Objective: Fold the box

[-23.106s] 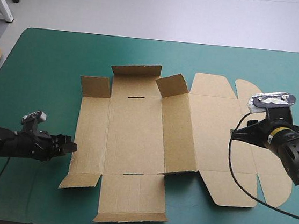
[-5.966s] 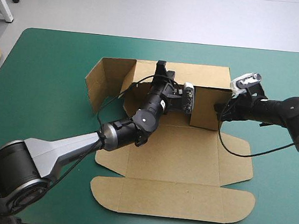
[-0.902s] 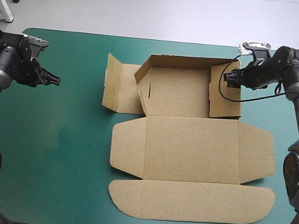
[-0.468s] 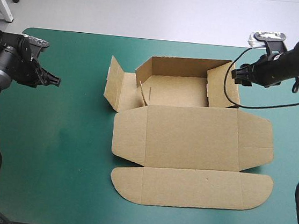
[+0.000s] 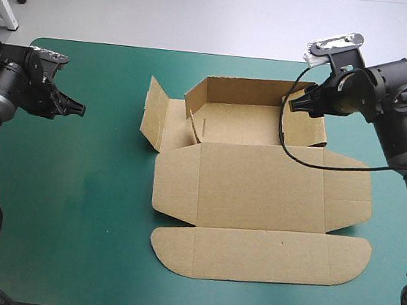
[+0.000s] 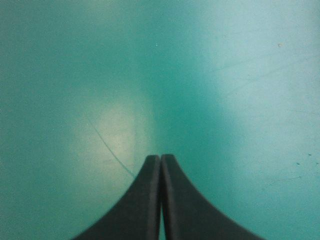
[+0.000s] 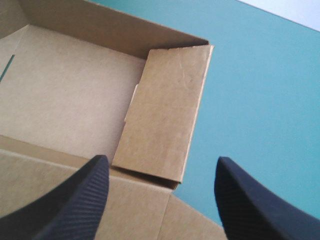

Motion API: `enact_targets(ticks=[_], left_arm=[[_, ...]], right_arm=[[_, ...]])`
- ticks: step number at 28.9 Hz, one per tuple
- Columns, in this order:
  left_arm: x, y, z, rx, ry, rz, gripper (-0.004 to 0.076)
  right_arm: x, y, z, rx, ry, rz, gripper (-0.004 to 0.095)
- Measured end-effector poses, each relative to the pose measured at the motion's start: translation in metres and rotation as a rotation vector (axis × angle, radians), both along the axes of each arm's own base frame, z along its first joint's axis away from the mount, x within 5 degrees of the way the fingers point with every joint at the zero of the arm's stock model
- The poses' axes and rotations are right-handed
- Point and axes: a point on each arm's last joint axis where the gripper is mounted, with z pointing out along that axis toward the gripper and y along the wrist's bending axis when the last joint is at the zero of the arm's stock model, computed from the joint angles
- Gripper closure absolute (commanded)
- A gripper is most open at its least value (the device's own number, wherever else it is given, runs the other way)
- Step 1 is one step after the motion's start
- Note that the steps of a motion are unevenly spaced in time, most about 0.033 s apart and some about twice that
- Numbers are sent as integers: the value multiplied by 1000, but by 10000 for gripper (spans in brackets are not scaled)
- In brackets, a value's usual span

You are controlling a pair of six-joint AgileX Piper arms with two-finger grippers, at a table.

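The brown box [image 5: 258, 188] lies mid-table as an open tray with its lid flat toward the near edge. The tray's back wall [image 5: 243, 91] stands upright, and a side flap [image 5: 156, 114] stands loose at its left end. My right gripper [image 5: 302, 105] hovers open over the tray's right wall [image 5: 305, 127]. In the right wrist view that wall [image 7: 165, 115] leans ahead of the gripper [image 7: 160, 167], between its spread fingers and touching neither. My left gripper [image 5: 78, 109] is shut and holds nothing, far left of the box, over bare teal-green cover [image 6: 100, 75]; its own view shows its tip [image 6: 161, 157].
The table's far edge [image 5: 222, 56] runs a short way behind the tray. A wide stretch of teal-green cover [image 5: 80, 205] separates the left gripper from the box. A narrower strip of cover [image 5: 392, 240] lies to the right of the lid.
The right gripper has swung left, from beyond the tray's right end to over its right wall. The box and the left arm stayed put during that swing.
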Motion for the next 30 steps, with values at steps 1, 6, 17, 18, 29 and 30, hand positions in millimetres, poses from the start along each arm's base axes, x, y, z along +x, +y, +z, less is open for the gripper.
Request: enact_targets(ticks=[1, 6, 17, 18, 29, 30], left_arm=[[0, 0, 0, -1, 0, 0, 738], [0, -2, 0, -18, -1, 0, 738], [0, -3, 0, -26, 0, -13, 738], [0, -3, 0, -26, 0, -14, 738], [1, -3, 0, -28, -15, -20, 738], [1, -3, 0, -28, -15, -20, 738]], right_arm=[[5, 1, -3, -10, -6, -1, 162], [48, 0, -42, -34, 63, -65, 117], [137, -37, -128, 85, 252, -196, 179], [141, -39, -136, 82, 275, -194, 181], [157, -32, -184, 102, 415, -154, 663], [157, -31, -184, 105, 415, -154, 711]])
